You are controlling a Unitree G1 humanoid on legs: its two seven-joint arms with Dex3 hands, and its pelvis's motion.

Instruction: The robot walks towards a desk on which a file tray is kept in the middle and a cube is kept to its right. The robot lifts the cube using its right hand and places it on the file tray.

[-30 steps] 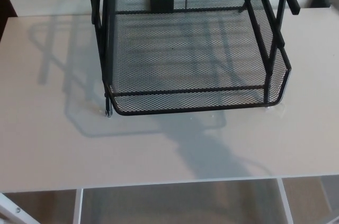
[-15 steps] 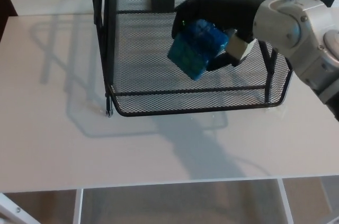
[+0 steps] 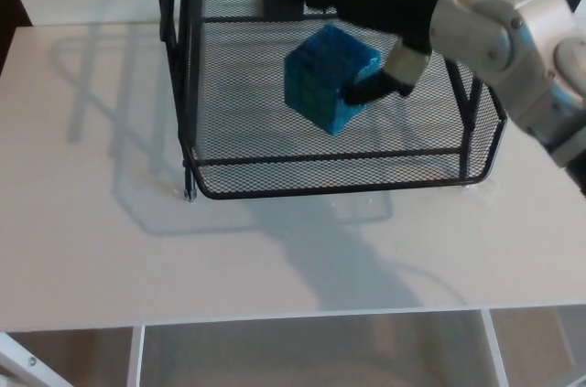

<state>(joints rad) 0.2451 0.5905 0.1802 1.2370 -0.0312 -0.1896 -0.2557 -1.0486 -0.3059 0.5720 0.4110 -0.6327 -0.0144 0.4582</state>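
Placing is the step you have in hand, and I judge it nearly done. Start from the desk (image 3: 92,250), of which you have one: it fills the view from the near edge to the far one. One tray (image 3: 339,188) stands on it, midway between the left and right edges and close to the far edge, its black mesh floor open towards you and its uprights rising at both sides.

One hand shows, the right hand (image 3: 385,3), reaching in from the desk's right side over the tray's far right corner. Its fingers (image 3: 377,85) are spread. One tip touches the lower right face of the cube (image 3: 325,76), and the upper ones point left with bare mesh showing between them and the cube's top. Nothing looks pinched. The left hand is not in view.

You have one cube, blue, inside the tray near the middle of its floor. It is lying flat on one face, with an edge turned towards you.

Your next move calls for drawing the hand up and back to the right. Keep clear of the right uprights, and do not let that touching fingertip drag or tip the cube. Then check that it stays flat.
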